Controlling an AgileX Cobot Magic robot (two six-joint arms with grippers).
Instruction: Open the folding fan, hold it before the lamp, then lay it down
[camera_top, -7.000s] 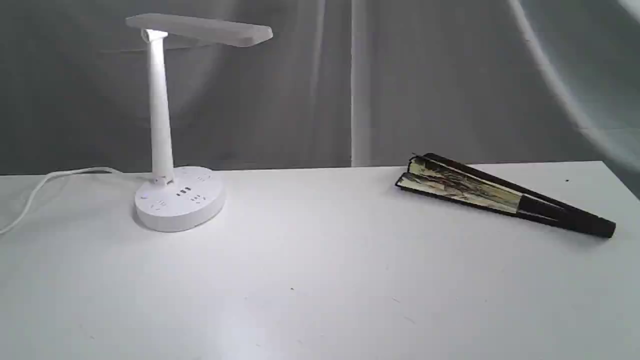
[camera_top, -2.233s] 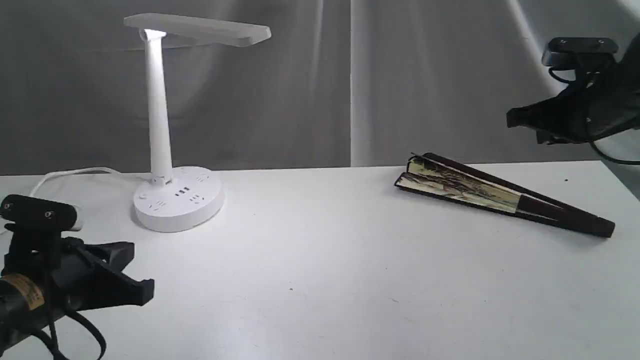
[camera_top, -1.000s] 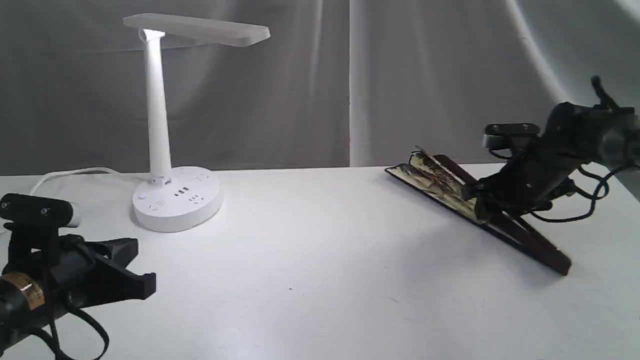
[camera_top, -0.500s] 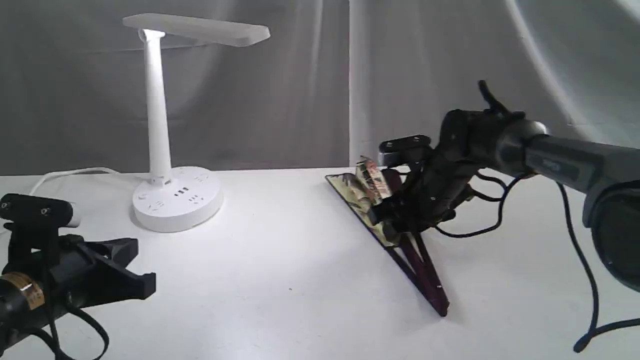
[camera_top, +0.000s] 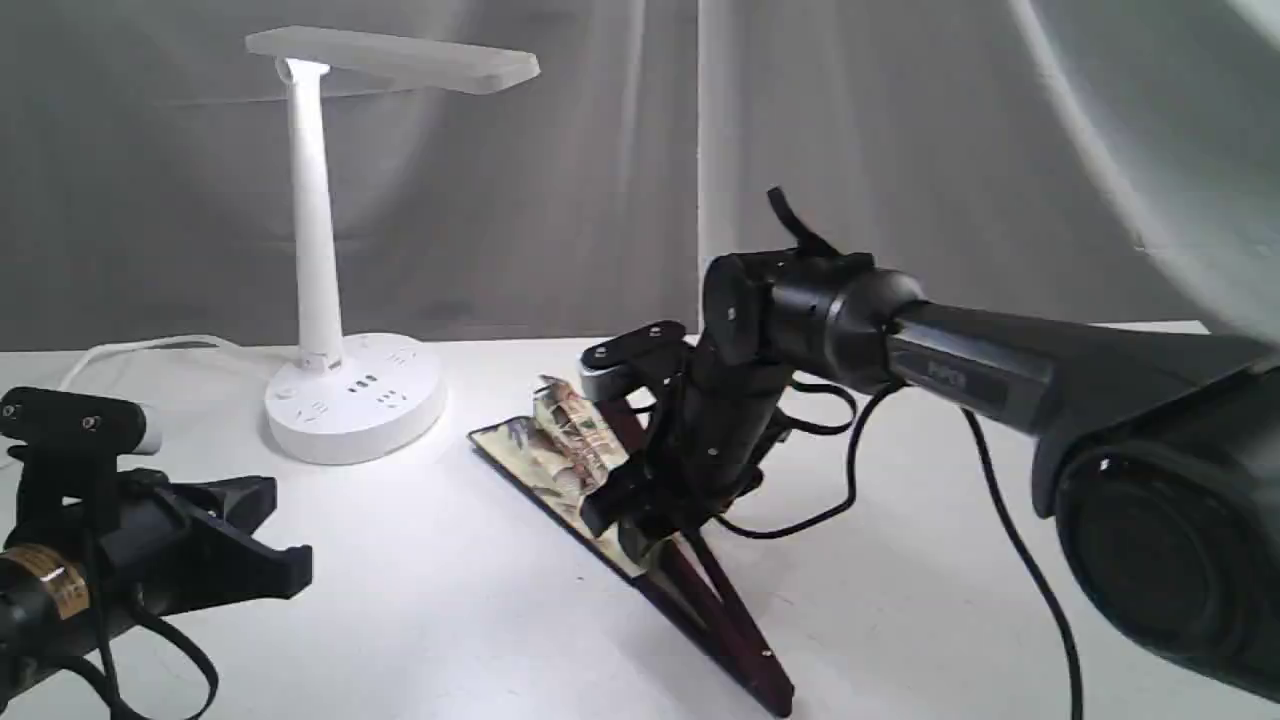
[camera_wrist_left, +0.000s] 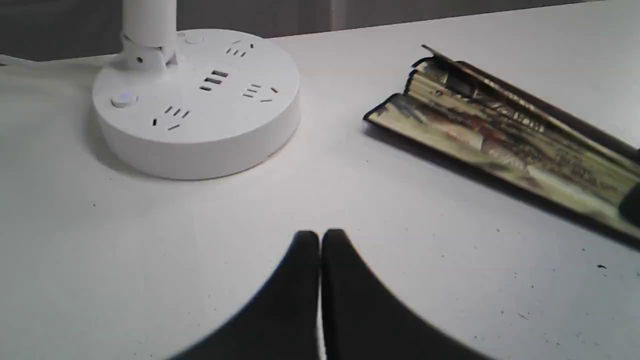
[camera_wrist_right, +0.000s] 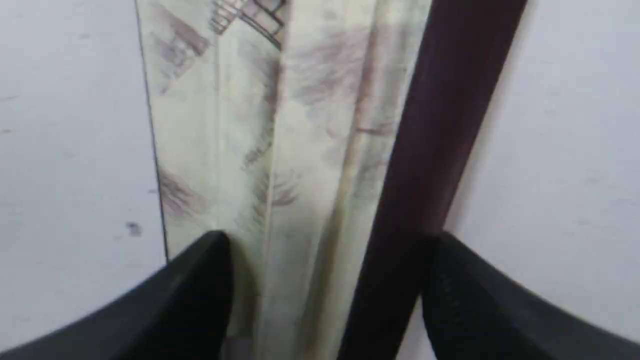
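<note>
The white lamp (camera_top: 312, 230) stands at the back left, and its round socket base (camera_wrist_left: 195, 100) shows at the upper left of the left wrist view. The folding fan (camera_top: 545, 455) lies mid-table, only slightly spread, leaf end toward the lamp and rib end (camera_top: 765, 685) toward the front edge. My right gripper (camera_top: 630, 515) reaches across from the right and is part open around the fan near where leaf meets ribs. In the right wrist view, the right gripper (camera_wrist_right: 330, 240) has the cream leaf (camera_wrist_right: 280, 150) and maroon guard (camera_wrist_right: 440, 125) between its black fingers. My left gripper (camera_top: 283, 555) hovers at front left, shut and empty, and its tips (camera_wrist_left: 320, 235) meet short of the fan (camera_wrist_left: 500, 135).
The lamp's white cord (camera_top: 110, 355) trails off the back left of the white table (camera_top: 420, 600). A grey curtain (camera_top: 900, 150) hangs behind. The right arm's black cable (camera_top: 1010, 530) droops over the table's right side.
My right gripper came down on the fan at the far right, then dragged it left to mid-table, swinging the rib end toward the front. The left arm has stayed still over the last second.
</note>
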